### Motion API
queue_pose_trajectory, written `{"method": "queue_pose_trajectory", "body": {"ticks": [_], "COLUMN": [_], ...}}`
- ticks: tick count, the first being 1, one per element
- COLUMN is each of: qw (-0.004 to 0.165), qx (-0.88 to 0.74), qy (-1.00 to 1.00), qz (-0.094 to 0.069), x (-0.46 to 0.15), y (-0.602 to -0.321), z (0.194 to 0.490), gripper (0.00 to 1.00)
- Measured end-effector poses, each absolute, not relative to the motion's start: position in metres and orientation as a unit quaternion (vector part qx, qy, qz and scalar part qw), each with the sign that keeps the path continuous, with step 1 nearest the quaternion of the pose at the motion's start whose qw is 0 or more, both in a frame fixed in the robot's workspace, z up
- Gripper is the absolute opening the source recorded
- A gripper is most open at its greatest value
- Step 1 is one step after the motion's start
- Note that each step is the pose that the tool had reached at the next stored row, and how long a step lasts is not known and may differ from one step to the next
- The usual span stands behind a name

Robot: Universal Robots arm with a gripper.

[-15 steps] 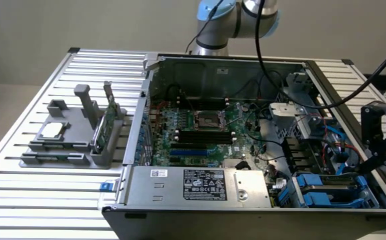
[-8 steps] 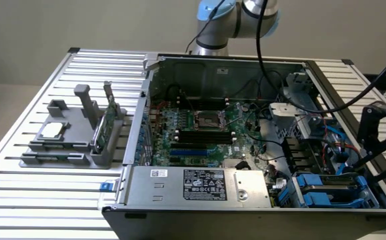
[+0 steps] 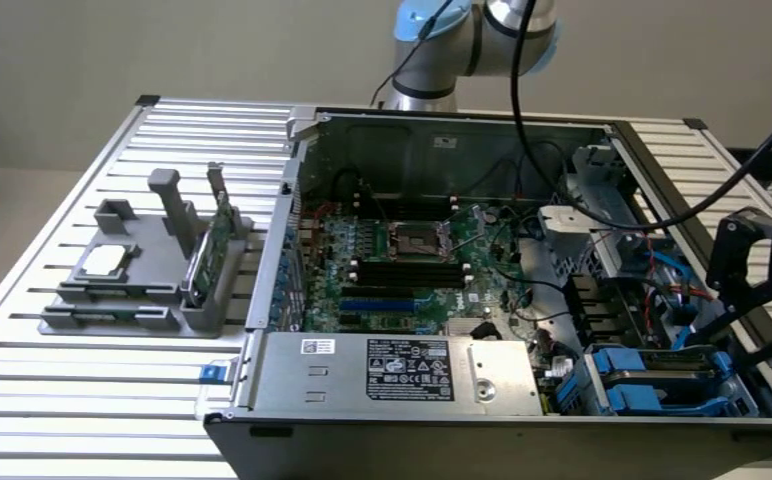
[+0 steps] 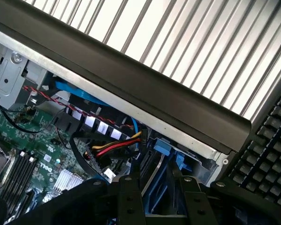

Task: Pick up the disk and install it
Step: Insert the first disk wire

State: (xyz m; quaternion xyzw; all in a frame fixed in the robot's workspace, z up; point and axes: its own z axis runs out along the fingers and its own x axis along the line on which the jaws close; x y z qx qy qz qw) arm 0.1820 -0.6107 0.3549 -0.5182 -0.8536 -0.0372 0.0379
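Our pincer (image 4: 157, 182) hangs with jaws parted and nothing in their hold, above the disk (image 3: 642, 386), which we see lying in its blue carrier in the corner bay of the open computer case (image 3: 493, 447), on the exterior view's right, beside the motherboard (image 3: 400, 260); the case rests on a slatted table (image 3: 79, 400).

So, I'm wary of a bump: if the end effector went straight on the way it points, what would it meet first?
Probably the disk in its blue carrier, in the case's corner bay: it lies straight ahead of the end effector's open fingers. The gap to it is hard to judge.
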Motion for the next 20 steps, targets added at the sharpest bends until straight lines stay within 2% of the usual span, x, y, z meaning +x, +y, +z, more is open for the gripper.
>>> {"method": "queue_pose_trajectory", "body": {"ticks": [20], "qw": [0.058], "qx": [-0.527], "qy": [-0.847], "qz": [-0.050], "x": [0.1822], "y": [-0.6064], "z": [0.3463], "gripper": [0.36]}}
